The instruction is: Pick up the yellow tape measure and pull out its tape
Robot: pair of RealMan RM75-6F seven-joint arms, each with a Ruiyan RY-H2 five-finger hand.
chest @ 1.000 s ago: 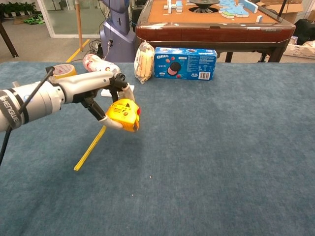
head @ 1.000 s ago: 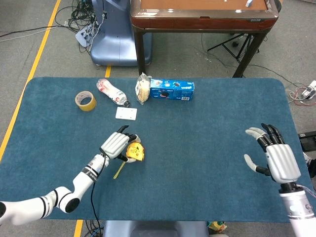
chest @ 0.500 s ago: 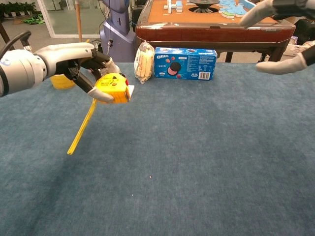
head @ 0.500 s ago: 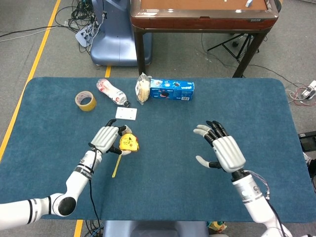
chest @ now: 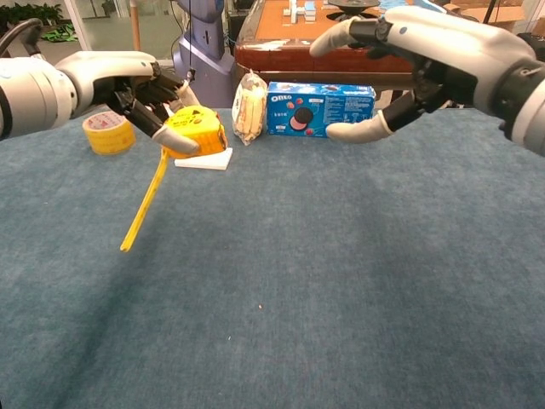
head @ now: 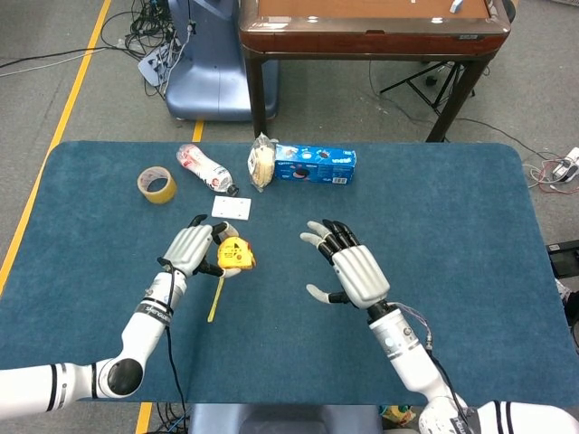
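Left hand [head: 192, 250]: grasps the yellow tape measure [head: 232, 257], fingers wrapped around the case; hand and case are raised above the table [head: 452, 226], left of centre.
Yellow tape measure: held in the left hand, in front of the white card [head: 232, 208] in the chest view; a red button shows on the case in the head view.
Tape [chest: 145, 203]: a yellow strip extends out of the case, hanging down and toward the robot; the free end is unsupported in the chest view.
Right hand [head: 351, 272]: released, fingers spread, holding nothing; raised above the table centre, to the right of the tape measure and apart from it.
Roll of yellow adhesive tape [head: 156, 184]: lies flat at the far left of the table.
Plastic bottle [head: 203, 168]: lies on its side, between the adhesive tape and the bagged snack [head: 261, 164].
Oreo box [head: 315, 165]: blue, lies just beside the bagged snack at the far edge.
White card: lies flat, near the bottle cap.
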